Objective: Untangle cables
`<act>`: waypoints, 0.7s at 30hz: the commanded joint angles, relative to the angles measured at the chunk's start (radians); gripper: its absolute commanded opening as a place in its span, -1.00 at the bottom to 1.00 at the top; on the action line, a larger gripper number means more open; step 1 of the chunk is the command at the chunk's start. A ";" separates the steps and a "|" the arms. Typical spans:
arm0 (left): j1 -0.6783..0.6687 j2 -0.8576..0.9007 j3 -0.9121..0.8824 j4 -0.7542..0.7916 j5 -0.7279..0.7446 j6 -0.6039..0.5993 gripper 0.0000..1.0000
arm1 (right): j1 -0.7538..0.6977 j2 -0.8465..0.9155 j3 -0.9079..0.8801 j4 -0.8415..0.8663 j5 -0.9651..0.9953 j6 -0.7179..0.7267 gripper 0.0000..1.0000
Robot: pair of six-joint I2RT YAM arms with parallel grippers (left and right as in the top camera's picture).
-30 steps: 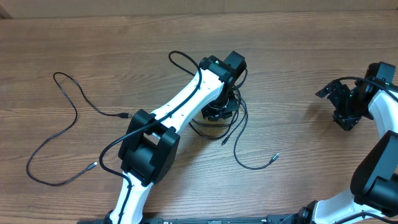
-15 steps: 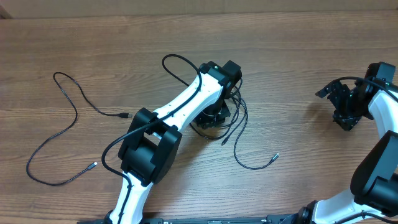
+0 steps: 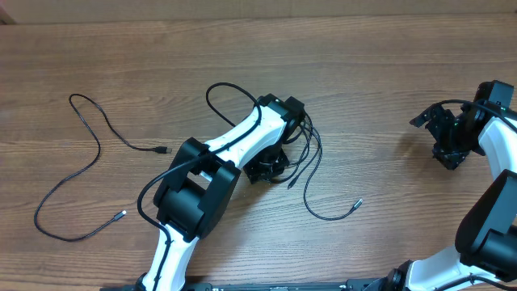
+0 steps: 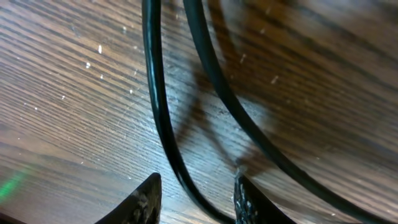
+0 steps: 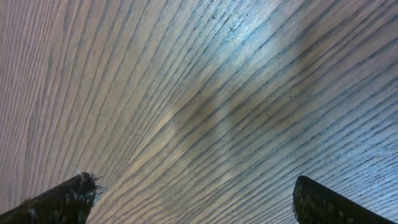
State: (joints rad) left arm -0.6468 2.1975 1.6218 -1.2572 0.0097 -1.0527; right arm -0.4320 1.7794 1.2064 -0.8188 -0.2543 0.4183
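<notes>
A bare wood-grain table point(image 3: 388, 65) fills the view, with nothing on it but arms and cords. The left claw point(image 4: 196, 198) is down low at the centre, its fingers a little apart, and one black cable point(image 4: 155, 106) runs straight through the gap between them; whether either finger touches it I can't tell. A second strand point(image 4: 230, 106) passes just beside the right finger. Around that claw the central bunch of cables point(image 3: 305, 158) is knotted, with loops crossing each other and a tail running out to a silver tip point(image 3: 358, 203).

Well off to the left, one cable point(image 3: 98, 149) lies alone in an open curve, so I'd call that part done; the central snarl looks like the work left. The right claw point(image 3: 448, 141) hangs far from any cable, fingers spread wide over bare wood.
</notes>
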 commanded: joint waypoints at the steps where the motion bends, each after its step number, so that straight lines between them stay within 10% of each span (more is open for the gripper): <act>1: 0.014 -0.006 -0.012 0.013 -0.035 -0.029 -0.23 | -0.001 -0.016 0.024 0.005 0.007 0.004 1.00; 21: 0.022 -0.006 -0.012 0.057 -0.092 -0.028 -0.74 | -0.001 -0.016 0.024 0.005 0.007 0.004 1.00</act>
State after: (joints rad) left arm -0.6323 2.1975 1.6218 -1.1999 -0.0650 -1.0698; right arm -0.4320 1.7794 1.2064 -0.8188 -0.2543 0.4183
